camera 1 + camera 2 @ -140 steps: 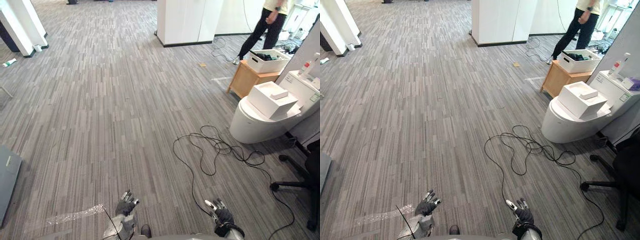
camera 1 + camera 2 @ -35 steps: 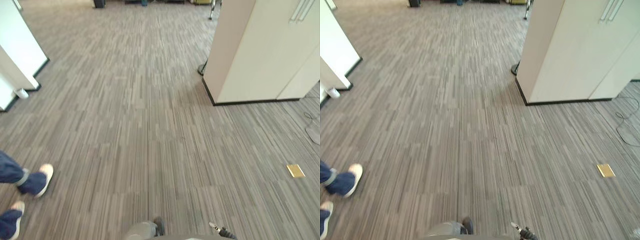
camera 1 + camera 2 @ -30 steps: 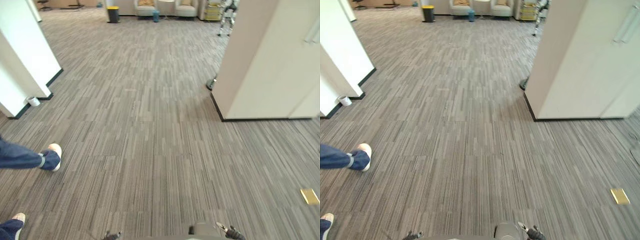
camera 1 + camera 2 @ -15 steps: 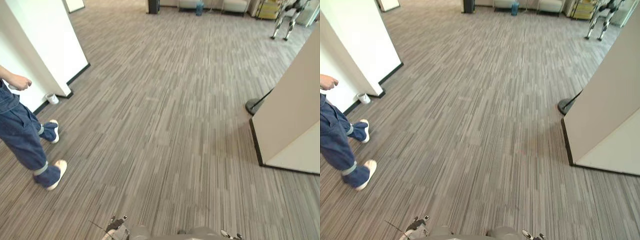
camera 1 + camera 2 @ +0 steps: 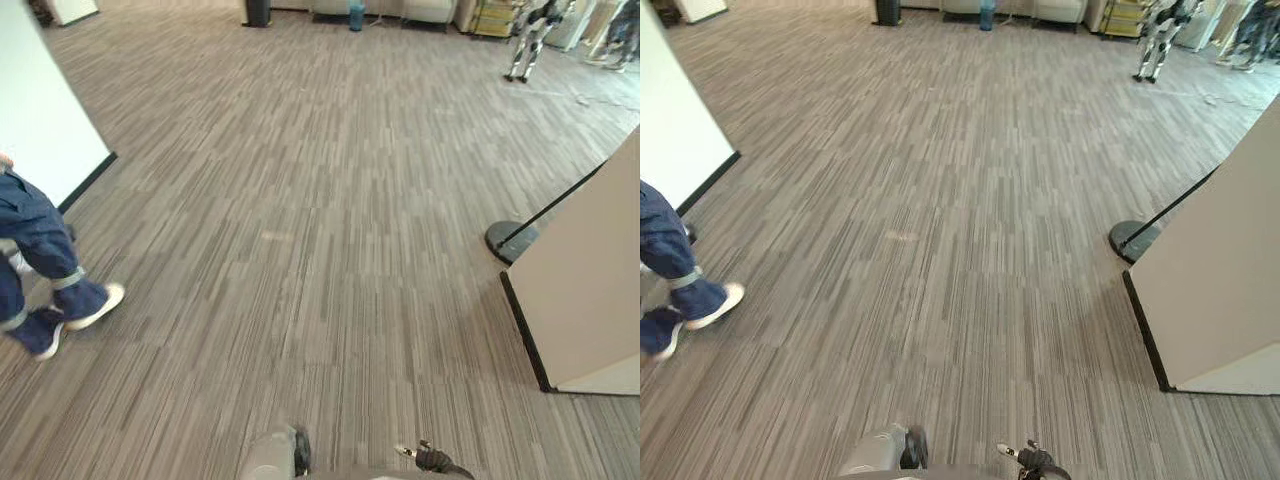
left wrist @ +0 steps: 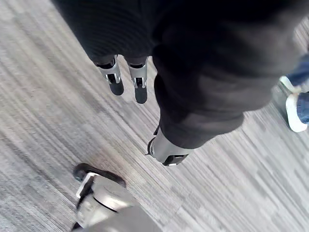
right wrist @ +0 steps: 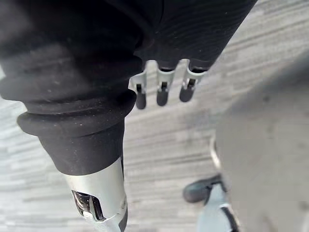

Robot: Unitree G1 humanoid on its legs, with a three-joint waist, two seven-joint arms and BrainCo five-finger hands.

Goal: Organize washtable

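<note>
Grey striped carpet floor (image 5: 300, 200) runs from near to far across the room. On the right stands a beige cabinet (image 5: 590, 290), cut off by the edge so that its top and right side are out of sight. On the left a white wall (image 5: 40, 120) is cut off in the same way. Just beside it is a person (image 5: 35, 235), also cut by the edge: blue trouser legs and pale-soled shoes show. Far right, a second robot (image 5: 527, 30) is cut off at the top. A round black base (image 5: 510, 240) sits near the cabinet's far corner, with a thin pole (image 5: 565, 195) slanting up from it. At the far end stands a dark bin (image 5: 257, 12); what it holds cannot be made out. The left robot hand (image 6: 114, 77) hangs over the floor, fingers straight, released and holding nothing. The right robot hand (image 7: 162, 92), at the near edge, is likewise relaxed and holds nothing.
</note>
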